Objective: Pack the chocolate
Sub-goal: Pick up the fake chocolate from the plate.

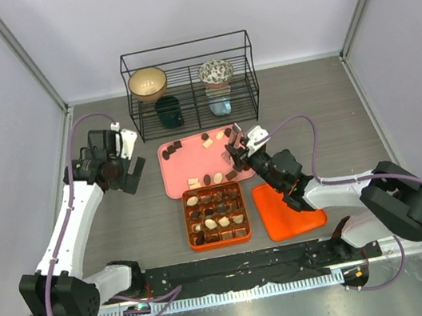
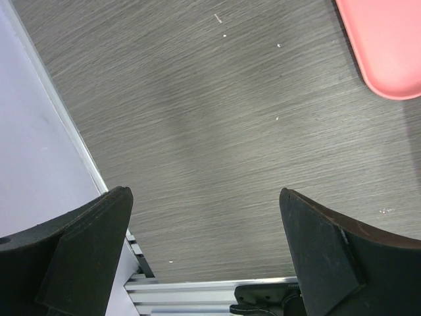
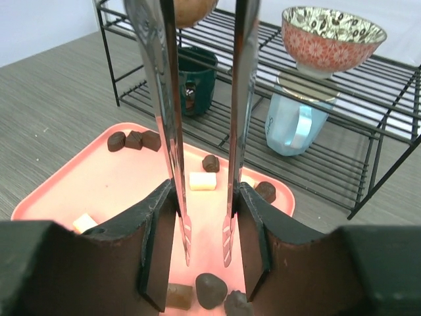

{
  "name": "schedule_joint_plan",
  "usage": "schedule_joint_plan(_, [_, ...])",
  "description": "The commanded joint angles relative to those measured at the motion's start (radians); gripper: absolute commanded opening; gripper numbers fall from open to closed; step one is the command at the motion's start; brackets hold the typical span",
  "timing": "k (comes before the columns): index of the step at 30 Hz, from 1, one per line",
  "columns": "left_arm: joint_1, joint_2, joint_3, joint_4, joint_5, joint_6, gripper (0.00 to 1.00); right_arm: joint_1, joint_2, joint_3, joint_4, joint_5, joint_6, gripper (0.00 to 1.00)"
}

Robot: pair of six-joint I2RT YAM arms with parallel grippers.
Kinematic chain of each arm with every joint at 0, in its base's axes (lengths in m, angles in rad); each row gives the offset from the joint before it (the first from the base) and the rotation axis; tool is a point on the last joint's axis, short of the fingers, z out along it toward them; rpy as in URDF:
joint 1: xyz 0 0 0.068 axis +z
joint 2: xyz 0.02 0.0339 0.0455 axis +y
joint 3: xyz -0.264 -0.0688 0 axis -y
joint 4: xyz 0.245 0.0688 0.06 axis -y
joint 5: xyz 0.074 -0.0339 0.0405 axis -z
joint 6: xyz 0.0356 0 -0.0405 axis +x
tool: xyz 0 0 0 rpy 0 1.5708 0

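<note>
Chocolate [image 3: 202, 181] is scattered over the pink tray [image 3: 79, 184], and more pieces are seen in the cells of the orange box [image 1: 187, 225]. Metal tongs [image 3: 166, 99] are clamped between the fingers of the right gripper [image 3: 205, 257]. Their tips are held apart above the tray, with nothing between them. A dark piece [image 3: 210, 289] is found just below the tips. The left gripper [image 2: 205, 217] is spread wide over the table [image 2: 197, 99], apart from the tray.
</note>
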Motion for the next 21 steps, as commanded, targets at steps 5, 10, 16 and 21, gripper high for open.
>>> schedule_joint_plan(5, [0.003, 0.031, 0.081, -0.032, 0.008, -0.003, 1.0, -0.008, 0.061, -0.024, 0.142, 0.045, 0.032, 0.45])
schedule_joint_plan(10, [0.003, 0.032, 0.081, -0.037, 0.013, -0.005, 1.0, -0.013, 0.092, -0.027, 0.178, 0.063, 0.032, 0.45])
schedule_joint_plan(16, [0.005, 0.017, 0.081, -0.04, 0.008, 0.003, 1.0, -0.014, 0.118, -0.014, 0.195, 0.065, 0.02, 0.44])
schedule_joint_plan(21, [0.003, 0.006, 0.069, -0.039, 0.01, 0.007, 1.0, -0.016, 0.121, -0.025, 0.193, 0.068, 0.021, 0.43])
